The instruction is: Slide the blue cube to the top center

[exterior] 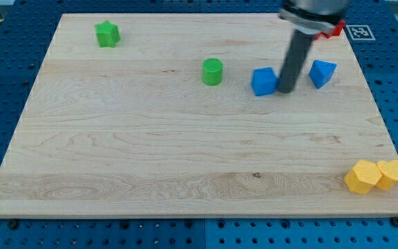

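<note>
Right of blue cube (263,81): my tip (286,90), touching; leftward open.

A green star (107,33), green cylinder (213,71), second blue block (322,72), a partly hidden red block (336,28) and two touching yellow blocks (362,177) (391,173) sit on the wooden bench (150,159).

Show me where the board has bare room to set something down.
Free: the whole middle and the view's bottom left of the board, below the green cylinder and green star. Crowded: upper right, where my tip sits between the blue cube and another blue block; yellow blocks fill the bottom-right corner.
</note>
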You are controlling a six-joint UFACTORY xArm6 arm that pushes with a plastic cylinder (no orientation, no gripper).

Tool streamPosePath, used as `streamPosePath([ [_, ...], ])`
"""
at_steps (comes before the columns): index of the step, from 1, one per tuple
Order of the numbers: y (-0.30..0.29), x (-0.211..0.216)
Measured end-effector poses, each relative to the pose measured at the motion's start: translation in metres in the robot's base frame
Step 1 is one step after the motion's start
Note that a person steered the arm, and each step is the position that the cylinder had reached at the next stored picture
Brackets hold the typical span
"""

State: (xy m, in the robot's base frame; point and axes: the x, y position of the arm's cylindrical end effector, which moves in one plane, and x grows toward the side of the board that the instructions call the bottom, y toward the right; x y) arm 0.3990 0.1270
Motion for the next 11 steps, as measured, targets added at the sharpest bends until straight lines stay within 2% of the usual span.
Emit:
streamPosePath([
  [1, 0.013, 0.019],
  [2, -0.007, 0.034],
  [3, -0.055, 0.006],
  [4, -0.071, -0.065],
  [5, -0.071, -0.068],
  [6, -0.054, -0.016],
  [7, -0.011, -0.024],
  [8, -0.013, -0.069],
  [9, -0.055, -0.106],
  [10, -0.078, -0.114],
  [11, -0.048, -0.089],
])
